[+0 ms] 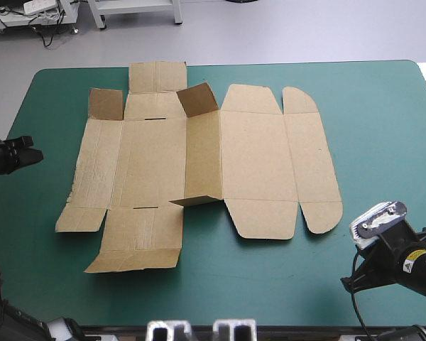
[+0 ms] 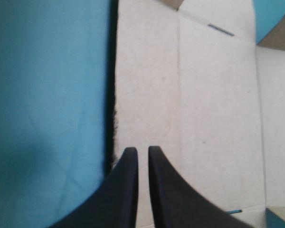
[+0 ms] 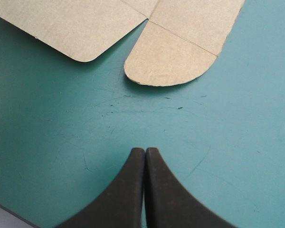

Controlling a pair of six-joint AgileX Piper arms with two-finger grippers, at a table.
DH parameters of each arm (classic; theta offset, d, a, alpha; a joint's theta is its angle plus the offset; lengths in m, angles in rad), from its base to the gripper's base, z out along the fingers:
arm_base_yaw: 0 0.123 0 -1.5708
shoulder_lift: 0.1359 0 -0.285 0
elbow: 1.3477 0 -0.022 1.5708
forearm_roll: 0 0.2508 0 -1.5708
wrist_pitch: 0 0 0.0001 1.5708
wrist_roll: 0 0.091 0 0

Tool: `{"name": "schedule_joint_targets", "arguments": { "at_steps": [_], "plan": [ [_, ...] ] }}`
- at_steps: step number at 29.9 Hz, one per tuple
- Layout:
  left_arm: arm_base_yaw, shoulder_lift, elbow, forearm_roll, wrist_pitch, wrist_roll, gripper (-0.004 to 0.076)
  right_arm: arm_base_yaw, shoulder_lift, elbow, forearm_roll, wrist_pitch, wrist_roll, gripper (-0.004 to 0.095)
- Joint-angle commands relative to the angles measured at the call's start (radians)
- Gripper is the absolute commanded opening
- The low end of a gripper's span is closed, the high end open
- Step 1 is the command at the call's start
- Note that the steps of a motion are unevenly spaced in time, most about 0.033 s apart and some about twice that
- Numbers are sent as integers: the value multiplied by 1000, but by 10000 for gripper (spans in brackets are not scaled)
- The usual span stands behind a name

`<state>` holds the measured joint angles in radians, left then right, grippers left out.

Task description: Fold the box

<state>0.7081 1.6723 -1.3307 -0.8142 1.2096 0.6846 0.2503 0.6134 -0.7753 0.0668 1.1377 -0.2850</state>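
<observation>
The box [image 1: 255, 163] lies opened out as a cut brown sheet on the teal-green table [image 1: 369, 142]. It covers the middle and reaches a little further toward 9 o'clock than toward 3. Most panels rest flat. One flap [image 1: 197, 99] at the sheet's 12 o'clock side stands up at an angle, and a second flap [image 1: 105, 104] at its 11 o'clock corner is also raised. The narrow middle panel [image 1: 202, 156] looks slightly lifted at its 6 o'clock end.

The left claw [image 2: 142, 149] sits at the table's 9 o'clock edge, clear of the sheet in the high view. Its black fingers are all but closed, with a thin slit between them, and they grip nothing. Its wrist view looks down on the box's 9 o'clock side panel, with bare table beside it.

The right claw [image 3: 145, 151] hangs over bare table at about 4 o'clock. Its fingers are pressed together into one point and it holds nothing. Ahead of its tip, and apart from it, lies the rounded flap [image 3: 168, 59] at the box's 4 o'clock corner, flat on the table.
</observation>
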Motion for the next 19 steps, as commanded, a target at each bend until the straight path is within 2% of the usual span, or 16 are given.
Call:
{"name": "schedule_joint_targets", "arguments": {
  "at_steps": [1,4,7,19],
  "plan": [
    [-13,29,-33,70,92,-64,186,-5,2,-25,10,-42,-11,-24],
    [-13,78,-33,100,92,-80,384,-5,2,-25,14,-42,-11,-24],
    [-15,104,-33,88,92,-46,504,-5,2,-25,17,-42,-11,-24],
    [-157,191,16,171,93,-20,516,-5,2,-25,23,-41,-11,-24]
  ]
}}
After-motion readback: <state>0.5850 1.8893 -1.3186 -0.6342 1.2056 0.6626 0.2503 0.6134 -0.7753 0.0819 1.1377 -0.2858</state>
